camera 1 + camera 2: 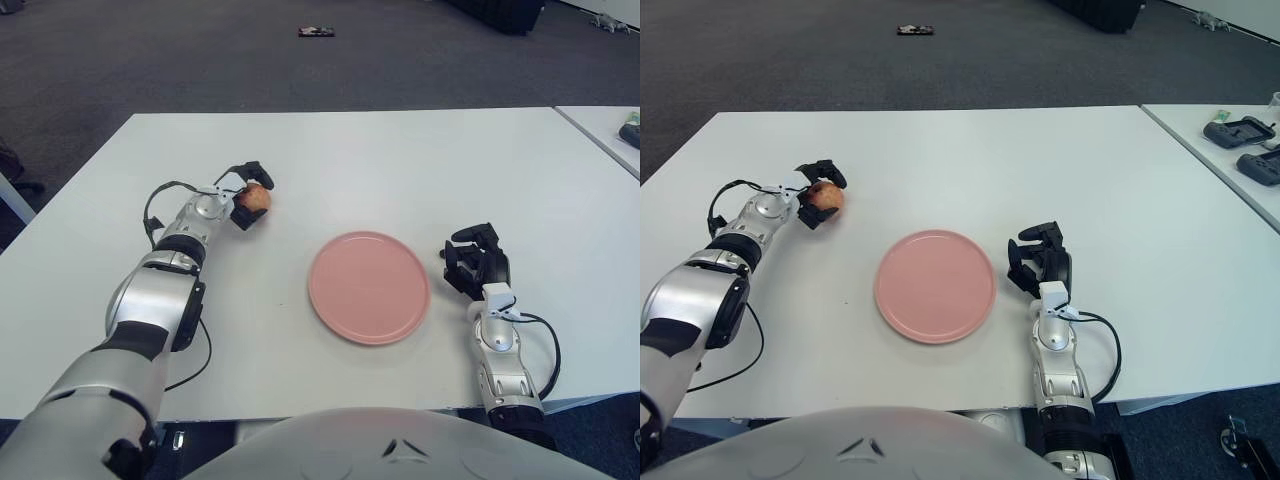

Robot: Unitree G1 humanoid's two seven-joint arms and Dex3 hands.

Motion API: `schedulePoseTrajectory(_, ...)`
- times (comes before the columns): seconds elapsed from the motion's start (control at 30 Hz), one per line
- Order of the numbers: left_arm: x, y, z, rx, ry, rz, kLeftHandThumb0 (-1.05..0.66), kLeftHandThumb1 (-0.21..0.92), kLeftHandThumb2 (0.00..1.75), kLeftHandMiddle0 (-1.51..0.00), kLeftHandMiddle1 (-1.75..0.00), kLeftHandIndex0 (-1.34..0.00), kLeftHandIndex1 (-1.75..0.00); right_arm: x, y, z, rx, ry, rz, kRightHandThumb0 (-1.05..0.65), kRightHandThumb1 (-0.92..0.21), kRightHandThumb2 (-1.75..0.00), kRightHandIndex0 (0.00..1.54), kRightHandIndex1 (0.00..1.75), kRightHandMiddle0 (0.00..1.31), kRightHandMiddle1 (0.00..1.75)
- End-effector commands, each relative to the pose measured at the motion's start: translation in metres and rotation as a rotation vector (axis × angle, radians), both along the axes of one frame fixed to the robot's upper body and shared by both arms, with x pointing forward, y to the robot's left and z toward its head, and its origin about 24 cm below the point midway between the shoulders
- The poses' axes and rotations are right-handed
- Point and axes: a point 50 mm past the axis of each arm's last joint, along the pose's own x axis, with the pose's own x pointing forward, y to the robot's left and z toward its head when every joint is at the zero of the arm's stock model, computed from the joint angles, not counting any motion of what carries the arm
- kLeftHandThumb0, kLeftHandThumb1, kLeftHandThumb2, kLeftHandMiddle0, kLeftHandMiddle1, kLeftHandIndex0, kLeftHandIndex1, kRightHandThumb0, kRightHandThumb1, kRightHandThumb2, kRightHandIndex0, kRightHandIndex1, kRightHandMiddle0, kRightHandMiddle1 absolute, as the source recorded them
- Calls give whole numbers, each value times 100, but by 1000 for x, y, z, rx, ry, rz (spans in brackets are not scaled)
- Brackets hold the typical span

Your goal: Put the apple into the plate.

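The apple is held in the curled fingers of the left hand, left of the pink plate (not on it). The right hand is seen right of the plate, fingers curled, holding nothing.

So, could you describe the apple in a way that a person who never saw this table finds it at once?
Start at the white table and find the round pink plate near its front edge. Look to the plate's left and a little farther back: the left hand has its dark fingers around the apple. It is the only small, reddish-yellow fruit there.
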Motion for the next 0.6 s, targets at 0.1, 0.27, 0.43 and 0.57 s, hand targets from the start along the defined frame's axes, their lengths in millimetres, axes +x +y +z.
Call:
schedulePoseTrajectory(0.1,4,-18,16,-185,-94,-70,0,7,157,-83,-164,-56,-175,4,1,3,-13,-10,3,-36,-77,-74,63,115,28,175)
schedulePoseTrajectory(0.27,2,-34,24,-306,-162,-148,0,7,157,-83,-165,-56,-175,4,0,2,-28,32,-6,-36,-77,-74,62,116,28,175)
schedulePoseTrajectory(0.43,-1,-49,43,-354,-282,-259,0,7,157,-83,-164,-56,-175,3,-1,2,-21,37,-20,-37,-74,-78,64,118,30,175)
schedulePoseTrajectory(0.57,-10,-57,52,-387,-346,-361,0,7,156,-83,-163,-57,-175,3,-1,1,-14,28,-24,-37,-72,-81,65,120,32,175)
